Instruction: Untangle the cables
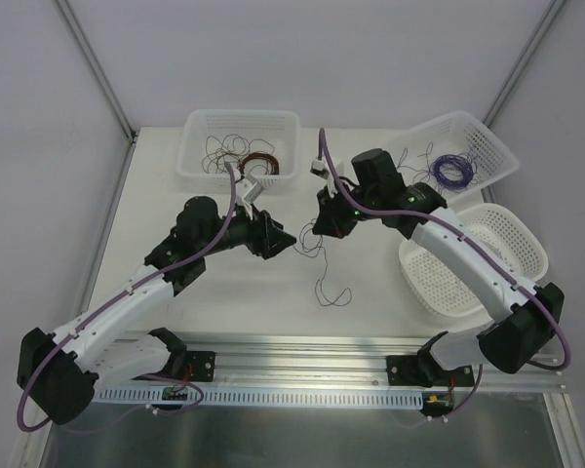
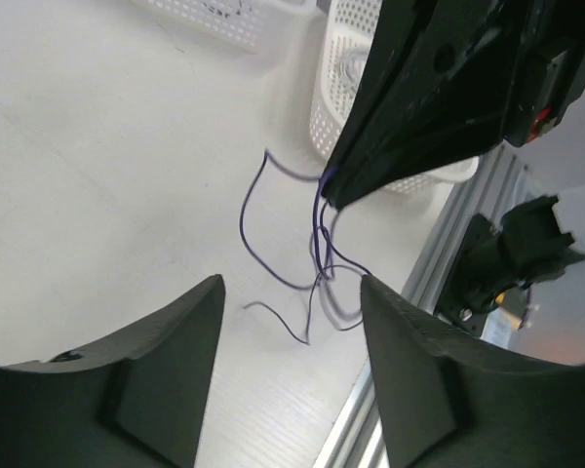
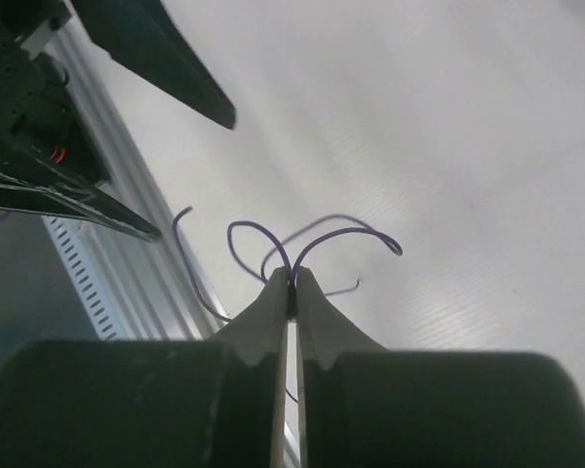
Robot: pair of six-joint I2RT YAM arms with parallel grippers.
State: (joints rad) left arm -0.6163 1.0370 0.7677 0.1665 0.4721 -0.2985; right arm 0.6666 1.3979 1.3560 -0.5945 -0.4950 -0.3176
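**Top external: right end effector pinches the cables above mid-table**

Top external view shows the white table (image 1: 224, 302) carrying everything. The left arm (image 1: 127, 292) reaches from 7 o'clock toward the centre, and the right arm (image 1: 468, 263) bends in from 5 o'clock.

Three white baskets sit on the far and right sides. A rectangular basket (image 1: 239, 116) at 11 o'clock holds a red-brown coil (image 1: 256, 161). A tilted basket (image 1: 473, 119) at 1 o'clock holds a purple coil (image 1: 451, 173). An oval basket (image 1: 528, 234) lies at 3 o'clock.

The left end effector (image 1: 285, 244) and the right end effector (image 1: 324, 229) face each other near the table centre, close together but apart.

In the left wrist view the left end effector (image 2: 291, 322) is spread wide, with nothing between its fingers. The right end effector (image 2: 333, 190) sits beyond it at 2 o'clock.

In the right wrist view the right end effector (image 3: 292, 283) is pressed together, pinching the cables (image 3: 322, 234) at its tips. Thin purple loops arch out past the fingertips.

The cables (image 1: 324, 283) hang from that pinch toward 6 o'clock as a few loose dark strands (image 2: 317, 244). I cannot tell whether their lower ends touch the table.
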